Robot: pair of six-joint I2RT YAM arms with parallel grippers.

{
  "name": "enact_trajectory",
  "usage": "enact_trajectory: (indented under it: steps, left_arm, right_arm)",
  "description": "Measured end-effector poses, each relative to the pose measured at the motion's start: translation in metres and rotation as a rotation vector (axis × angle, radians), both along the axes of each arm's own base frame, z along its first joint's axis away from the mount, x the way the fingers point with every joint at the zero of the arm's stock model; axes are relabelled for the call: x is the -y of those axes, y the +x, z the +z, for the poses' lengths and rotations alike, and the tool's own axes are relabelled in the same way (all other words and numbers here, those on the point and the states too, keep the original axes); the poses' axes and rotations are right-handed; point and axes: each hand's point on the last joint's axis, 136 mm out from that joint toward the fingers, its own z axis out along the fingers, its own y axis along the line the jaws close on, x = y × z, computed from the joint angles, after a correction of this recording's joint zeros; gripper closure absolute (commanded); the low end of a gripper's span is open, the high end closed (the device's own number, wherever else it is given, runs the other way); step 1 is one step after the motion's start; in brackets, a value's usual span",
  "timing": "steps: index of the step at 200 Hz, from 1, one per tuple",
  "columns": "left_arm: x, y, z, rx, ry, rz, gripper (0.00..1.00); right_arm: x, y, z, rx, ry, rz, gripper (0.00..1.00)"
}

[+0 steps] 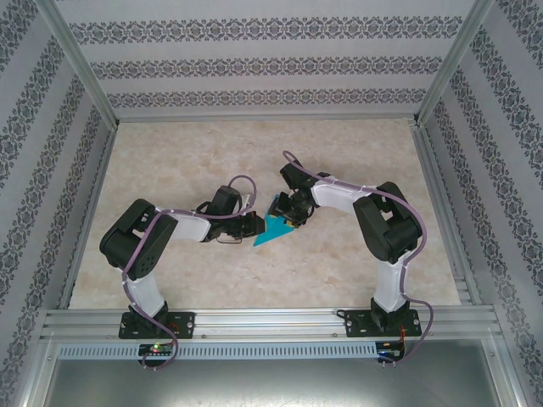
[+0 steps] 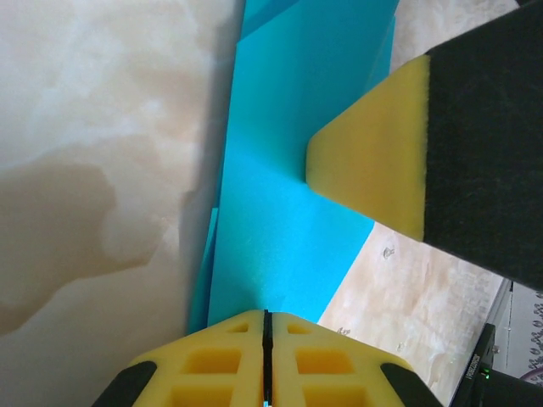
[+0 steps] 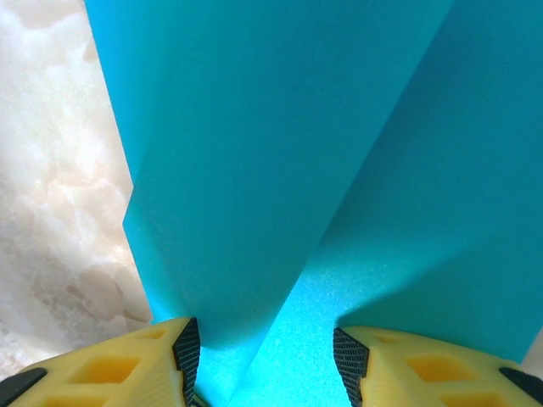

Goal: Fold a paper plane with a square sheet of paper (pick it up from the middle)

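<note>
Left fingers closed on edge of folded teal-blue paper sheet mid-frame; right fingers apart, straddling its crease.

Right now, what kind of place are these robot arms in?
Probably a robot test booth: left arm and right arm bolted to a metal rail, patterned walls boxing in a marble-look tabletop with folded blue paper.

We see the left arm and right arm built alike: glossy black joint housings, white links, and a lilac cable looping along each. Black base plates sit low in the frame, with a green light under the left one. The left gripper and right gripper have yellow foam fingers with moulded pockets and black edges.
</note>
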Motion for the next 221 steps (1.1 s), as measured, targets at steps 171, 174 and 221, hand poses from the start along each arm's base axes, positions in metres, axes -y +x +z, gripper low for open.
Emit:
enact_trajectory:
  steps: [171,174,221]
  left_arm:
    - [-0.001,-0.0006,-0.0057,-0.026,0.018,0.002,0.91]
    - [-0.001,-0.0007,-0.0057,-0.026,0.018,0.002,0.91]
    - [-0.0018,-0.0008,-0.0063,-0.036,0.032,0.001,0.91]
  right_arm:
    - [0.0038,-0.0029,-0.0067,-0.04,-0.036,-0.003,0.56]
    - [0.0038,-0.0029,-0.0067,-0.04,-0.035,-0.003,0.56]
    - [0.0043,-0.0036,-0.0075,-0.045,-0.039,-0.003,0.58]
